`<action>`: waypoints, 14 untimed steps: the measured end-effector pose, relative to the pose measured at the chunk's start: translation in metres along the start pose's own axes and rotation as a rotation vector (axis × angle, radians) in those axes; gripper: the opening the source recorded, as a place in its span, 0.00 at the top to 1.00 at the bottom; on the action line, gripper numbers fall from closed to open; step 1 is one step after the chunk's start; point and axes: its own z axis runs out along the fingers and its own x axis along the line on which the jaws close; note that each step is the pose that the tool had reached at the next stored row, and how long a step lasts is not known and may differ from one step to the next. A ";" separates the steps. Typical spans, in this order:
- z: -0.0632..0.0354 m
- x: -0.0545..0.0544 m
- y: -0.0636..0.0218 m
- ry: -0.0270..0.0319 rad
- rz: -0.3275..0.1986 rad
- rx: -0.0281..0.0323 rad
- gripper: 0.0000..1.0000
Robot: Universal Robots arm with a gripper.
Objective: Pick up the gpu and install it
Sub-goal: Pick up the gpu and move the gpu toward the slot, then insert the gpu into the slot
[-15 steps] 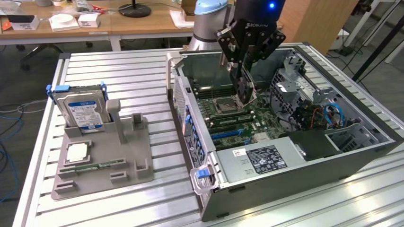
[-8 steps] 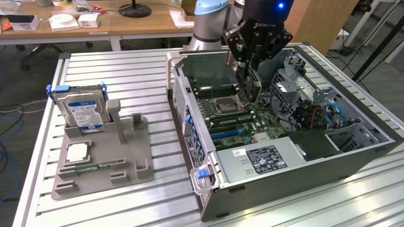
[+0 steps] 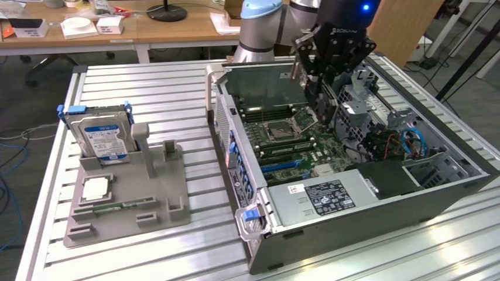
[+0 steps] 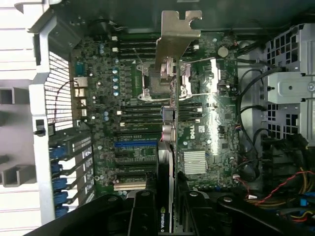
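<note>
gripper: jaws partly closed, clamped on the gpu | gpu: held on edge above the motherboard, silvery bracket end away from the fingers, apparently not touching the board | motherboard: blue slot beside the card bare | progress: pickup done, card above the case; seating not yet done, by my judgement

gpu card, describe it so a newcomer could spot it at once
Find the open grey computer case on the slatted metal table. Over its green motherboard, the black gripper clamps the gpu, a thin flat dark circuit card with a silvery metal end bracket. Unlike the silver blue-labelled hard drive on the grey holder, it is held aloft.
</note>
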 end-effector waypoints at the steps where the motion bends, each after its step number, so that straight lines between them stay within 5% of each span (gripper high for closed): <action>1: 0.0001 -0.003 0.0002 0.0002 0.000 0.0000 0.74; 8: 0.0005 -0.018 0.0012 0.0010 0.000 0.0001 0.74; 14: 0.0005 -0.020 0.0013 0.0010 0.000 0.0001 0.74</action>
